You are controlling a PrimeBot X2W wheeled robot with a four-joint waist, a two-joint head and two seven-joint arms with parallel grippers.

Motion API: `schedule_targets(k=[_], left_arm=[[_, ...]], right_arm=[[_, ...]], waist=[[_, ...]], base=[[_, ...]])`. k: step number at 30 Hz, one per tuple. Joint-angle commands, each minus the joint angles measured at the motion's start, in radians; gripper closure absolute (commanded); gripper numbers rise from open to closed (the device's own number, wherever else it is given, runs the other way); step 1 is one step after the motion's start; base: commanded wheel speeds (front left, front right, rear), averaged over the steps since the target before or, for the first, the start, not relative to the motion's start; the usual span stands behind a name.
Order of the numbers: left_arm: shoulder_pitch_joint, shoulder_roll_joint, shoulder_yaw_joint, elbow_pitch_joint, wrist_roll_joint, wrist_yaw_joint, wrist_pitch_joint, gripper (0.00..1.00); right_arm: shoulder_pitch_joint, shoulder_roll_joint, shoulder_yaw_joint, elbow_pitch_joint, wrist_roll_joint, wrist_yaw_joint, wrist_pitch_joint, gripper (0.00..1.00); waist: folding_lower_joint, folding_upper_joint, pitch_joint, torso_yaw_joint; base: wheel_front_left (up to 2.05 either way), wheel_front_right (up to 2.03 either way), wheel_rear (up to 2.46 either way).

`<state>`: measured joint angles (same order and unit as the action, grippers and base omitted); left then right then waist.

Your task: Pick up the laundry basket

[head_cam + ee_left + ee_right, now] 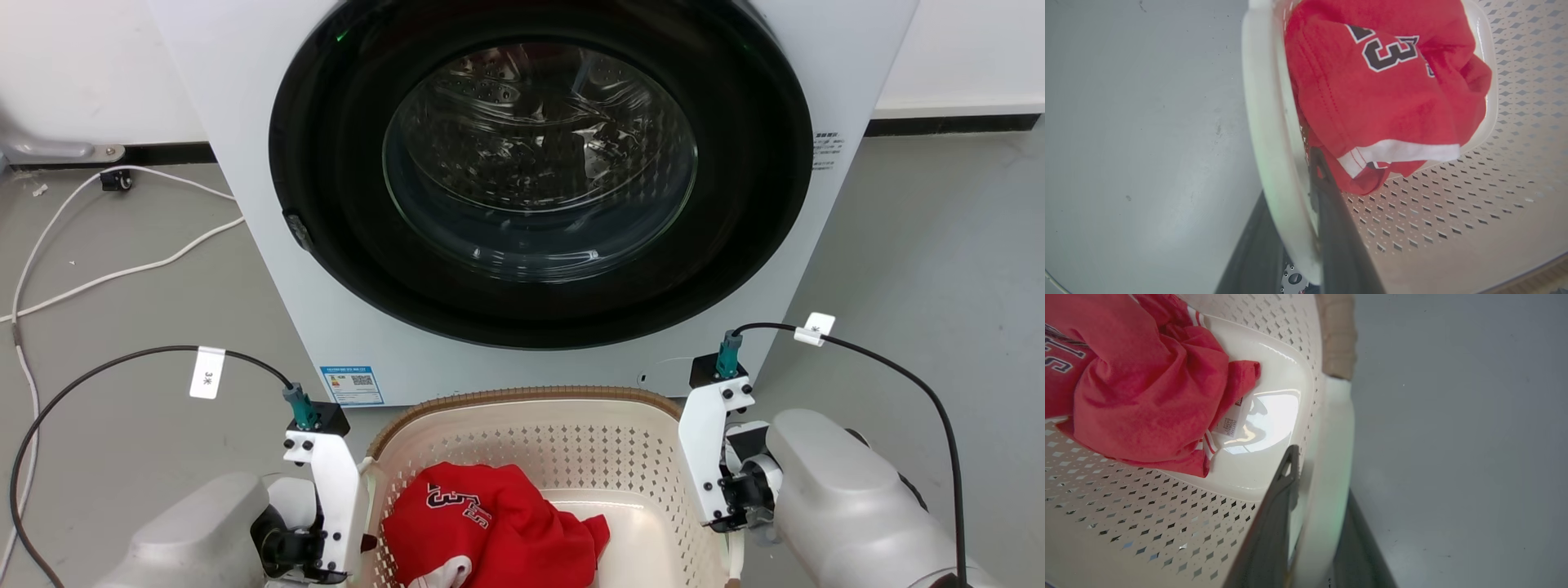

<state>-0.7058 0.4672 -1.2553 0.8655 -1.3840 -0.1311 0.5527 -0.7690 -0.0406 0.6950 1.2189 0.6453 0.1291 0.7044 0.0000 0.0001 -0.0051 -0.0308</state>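
Head view: the laundry basket (pixel 571 457) sits right between both tools, just past them is the washing machine (pixel 359 327). There's a red shirt (pixel 490 531) inside it. The left tool (pixel 359 539) is on the basket's left edge and the right tool (pixel 727 523) is on its right edge.

Left wrist view: the left tool is clamped on the basket's white handle (pixel 1265 122), with one finger (pixel 1331 212) inside the wall and the other outside, over the floor (pixel 1147 122).

Right wrist view: same deal. The right tool is pinching the other handle (pixel 1331 428), and the shirt is near its inner finger (pixel 1278 506).
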Motion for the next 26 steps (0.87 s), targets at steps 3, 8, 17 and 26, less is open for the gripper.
schedule_targets(k=[3, 8, 17, 26], left_arm=[[0.004, 0.018, -0.007, 0.012, 0.002, 0.001, 0.012, 1.0], [0.007, 0.017, -0.009, 0.007, -0.004, 0.001, 0.025, 1.0], [0.014, 0.025, -0.011, 0.0, -0.011, 0.001, 0.033, 1.0], [0.016, 0.02, -0.013, 0.009, -0.017, 0.001, 0.03, 1.0]], right_arm=[[-0.018, -0.017, 0.008, 0.006, 0.008, 0.003, -0.007, 1.0], [-0.022, -0.017, 0.016, 0.015, 0.017, 0.003, -0.011, 1.0], [-0.011, -0.017, 0.042, 0.019, 0.026, 0.003, -0.008, 1.0], [-0.015, -0.017, 0.052, 0.025, 0.046, 0.003, -0.016, 1.0]], waist=[[0.0, -0.0001, -0.003, -0.001], [0.0, -0.0001, -0.009, -0.003], [0.0, -0.0001, -0.018, -0.007], [0.0, -0.0001, -0.02, -0.009]], base=[[0.0, 0.0, 0.0], [0.0, 0.0, 0.0], [0.0, 0.0, 0.0], [0.0, 0.0, 0.0]])
